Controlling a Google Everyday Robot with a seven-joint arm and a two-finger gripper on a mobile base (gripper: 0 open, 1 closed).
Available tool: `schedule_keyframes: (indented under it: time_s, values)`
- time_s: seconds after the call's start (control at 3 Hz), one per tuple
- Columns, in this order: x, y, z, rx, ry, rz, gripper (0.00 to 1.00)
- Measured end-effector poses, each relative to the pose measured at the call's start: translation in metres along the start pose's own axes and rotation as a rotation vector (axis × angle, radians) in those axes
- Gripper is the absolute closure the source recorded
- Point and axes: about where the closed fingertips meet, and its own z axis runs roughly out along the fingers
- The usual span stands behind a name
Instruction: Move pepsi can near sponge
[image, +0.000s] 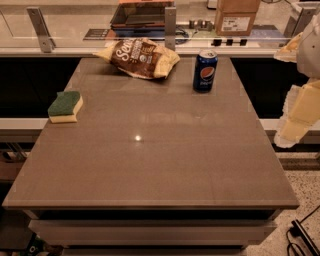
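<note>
The pepsi can (205, 70) stands upright on the far right part of the grey table (160, 165). It is dark blue with a silver top and a round logo. The sponge (65, 106), green on top over pale yellow foam, lies near the table's left edge. My gripper (294, 92) shows as pale yellow parts at the right edge of the view. It is off the table's right side, well to the right of the can and touching nothing.
A brown-and-yellow chip bag (141, 58) lies at the table's far edge, left of the can. Behind the table runs a counter with a glass rail, a cardboard box (236, 17) and a tray (142, 14). Cables lie on the floor at the lower right.
</note>
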Motion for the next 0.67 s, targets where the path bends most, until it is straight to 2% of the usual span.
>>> schedule_keyframes:
  time_s: [0.33,0.67]
  values:
    - [0.0,0.0,-0.0001,0.0,0.0,0.0,0.0]
    - [-0.0029,-0.0095,0.0,0.029,-0.017,0.008,0.0]
